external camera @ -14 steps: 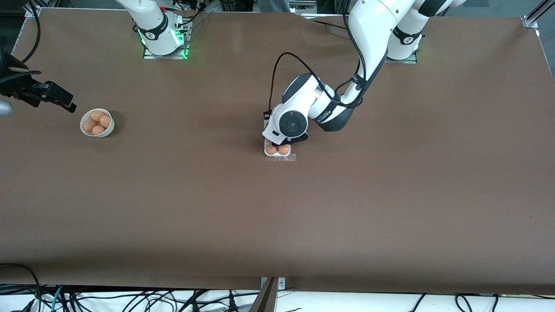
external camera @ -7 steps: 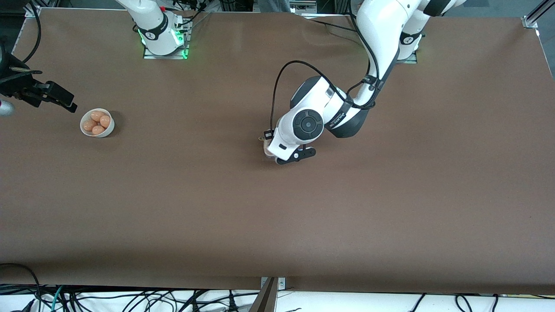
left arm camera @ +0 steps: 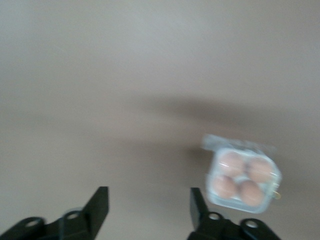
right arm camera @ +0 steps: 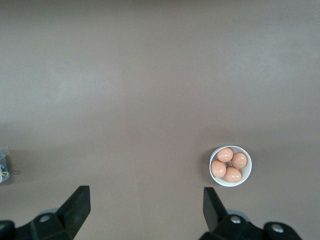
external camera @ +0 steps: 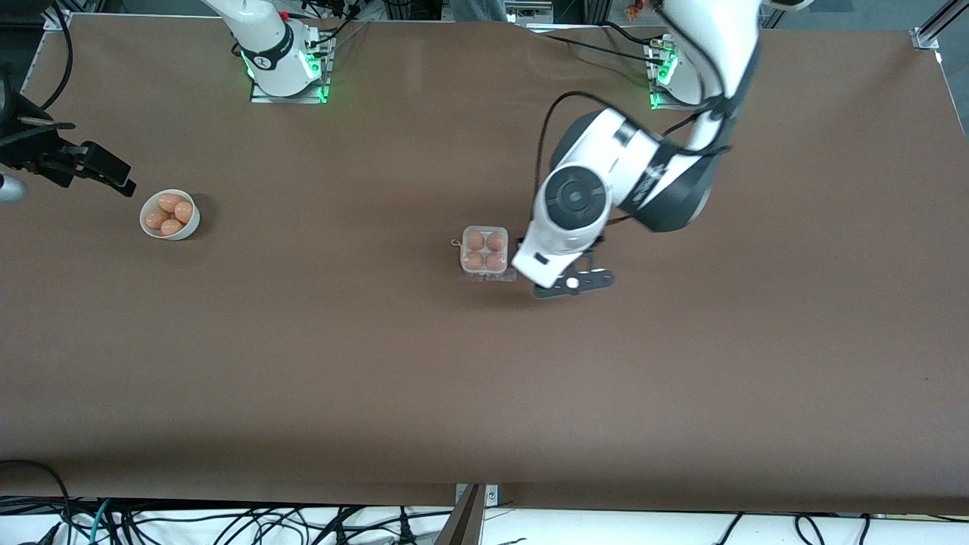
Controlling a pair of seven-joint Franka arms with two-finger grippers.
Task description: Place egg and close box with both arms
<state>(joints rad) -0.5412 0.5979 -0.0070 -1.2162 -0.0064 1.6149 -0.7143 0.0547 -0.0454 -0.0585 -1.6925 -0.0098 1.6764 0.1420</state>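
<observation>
The box (external camera: 484, 252) is a small white-grey carton in the middle of the table. It holds four tan-orange eggs (external camera: 475, 241), and I cannot tell the placed egg from the others. Its clear lid looks down over them. The box also shows in the left wrist view (left arm camera: 243, 179). My left gripper (external camera: 571, 284) is open and empty, up beside the box toward the left arm's end (left arm camera: 149, 200). My right gripper (external camera: 106, 175) is open and empty (right arm camera: 145, 200) at the right arm's end of the table, and waits there.
A round white bowl (external camera: 189, 225) with several more eggs stands near the right gripper and shows in the right wrist view (right arm camera: 249, 159). A narrow clear flap (external camera: 488, 277) lies along the box's edge nearer the camera. The brown table is bare around the box.
My left gripper has moved off the box toward the left arm's end, uncovering the box with all four eggs. The right arm has not moved.
</observation>
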